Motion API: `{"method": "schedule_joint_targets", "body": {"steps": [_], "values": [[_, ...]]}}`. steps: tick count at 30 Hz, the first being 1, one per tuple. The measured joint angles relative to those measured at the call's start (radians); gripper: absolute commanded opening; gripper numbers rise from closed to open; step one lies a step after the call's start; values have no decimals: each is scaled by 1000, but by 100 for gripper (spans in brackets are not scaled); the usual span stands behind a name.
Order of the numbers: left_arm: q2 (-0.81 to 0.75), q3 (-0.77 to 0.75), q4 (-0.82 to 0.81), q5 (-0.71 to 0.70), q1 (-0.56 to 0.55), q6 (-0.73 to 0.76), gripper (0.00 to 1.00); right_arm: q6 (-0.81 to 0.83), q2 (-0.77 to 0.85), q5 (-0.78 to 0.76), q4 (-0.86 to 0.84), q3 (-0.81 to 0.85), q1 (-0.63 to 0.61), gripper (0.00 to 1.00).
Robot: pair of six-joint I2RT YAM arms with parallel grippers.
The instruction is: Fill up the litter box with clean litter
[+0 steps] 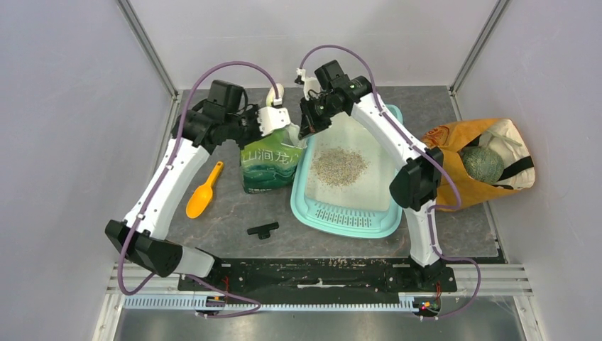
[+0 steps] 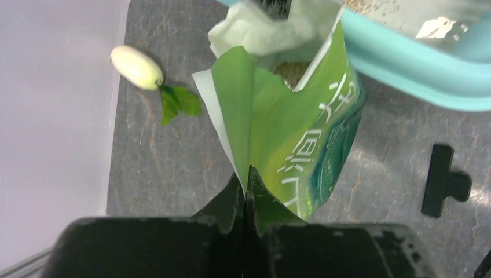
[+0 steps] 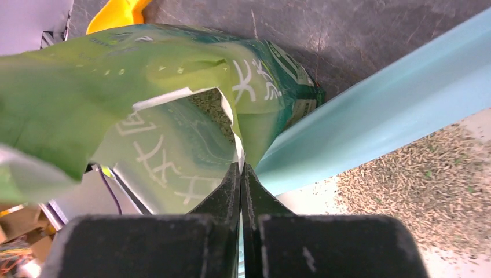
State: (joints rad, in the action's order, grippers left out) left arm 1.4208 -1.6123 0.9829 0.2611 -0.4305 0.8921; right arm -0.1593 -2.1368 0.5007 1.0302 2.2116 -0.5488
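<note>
The green pouch (image 1: 268, 165) bears large white Chinese characters, apparently 山涧龙.

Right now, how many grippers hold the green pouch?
2. The left gripper pinches the green litter pouch at its top edge; the right gripper pinches its top beside the litter box.

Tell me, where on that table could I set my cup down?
Bare table lies behind the litter box by the back wall, and along the near edge between the black clip and the arm bases. It is crowded around the green pouch, pinched by the left fingers and right fingers, with the orange scoop beside it.
</note>
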Motion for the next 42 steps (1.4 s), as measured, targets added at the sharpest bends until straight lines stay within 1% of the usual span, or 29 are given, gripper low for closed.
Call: {"method": "schedule_joint_targets", "body": {"steps": [5, 9, 10, 11, 13, 14, 16, 18, 20, 22, 25, 27, 28, 31, 34, 37, 40, 42], "values": [[-69, -8, 94, 29, 108, 119, 2, 41, 0, -33, 58, 121, -23, 0], [-143, 24, 150, 51, 139, 191, 2, 66, 0, -10, 78, 151, -46, 0], [-155, 35, 155, 58, 142, 203, 2, 75, 0, -3, 85, 153, -53, 4], [-169, 53, 156, 69, 152, 216, 2, 82, 0, 0, 92, 153, -58, 20], [-193, 88, 143, 106, 188, 244, 2, 106, 0, 19, 114, 153, -57, 60], [-203, 106, 128, 137, 217, 258, 2, 107, 1, 35, 117, 153, -49, 71], [-214, 128, 113, 182, 266, 288, 2, 137, 8, 96, 116, 152, -13, 81], [-215, 133, 112, 220, 307, 320, 2, 180, 37, 166, 88, 115, 48, 86], [-215, 136, 121, 251, 332, 347, 2, 239, 100, 221, 30, 13, 107, 90], [-215, 136, 129, 284, 351, 370, 2, 313, 193, 276, -55, -147, 163, 96], [-210, 136, 134, 310, 362, 390, 2, 386, 326, 347, -252, -404, 178, 97], [-201, 136, 133, 319, 362, 402, 2, 427, 379, 378, -362, -529, 142, 96], [-196, 136, 131, 320, 363, 407, 2, 448, 389, 387, -414, -572, 111, 94], [-184, 136, 123, 322, 363, 418, 2, 477, 388, 390, -516, -633, 25, 81], [-176, 136, 119, 322, 363, 425, 2, 470, 388, 380, -565, -647, -45, 75], [-166, 133, 114, 322, 363, 430, 2, 496, 406, 366, -575, -653, -61, 67], [-157, 128, 111, 327, 363, 433, 2, 597, 477, 358, -586, -709, -63, 63], [-153, 127, 108, 336, 363, 433, 2, 694, 510, 369, -571, -702, -67, 61]]}}
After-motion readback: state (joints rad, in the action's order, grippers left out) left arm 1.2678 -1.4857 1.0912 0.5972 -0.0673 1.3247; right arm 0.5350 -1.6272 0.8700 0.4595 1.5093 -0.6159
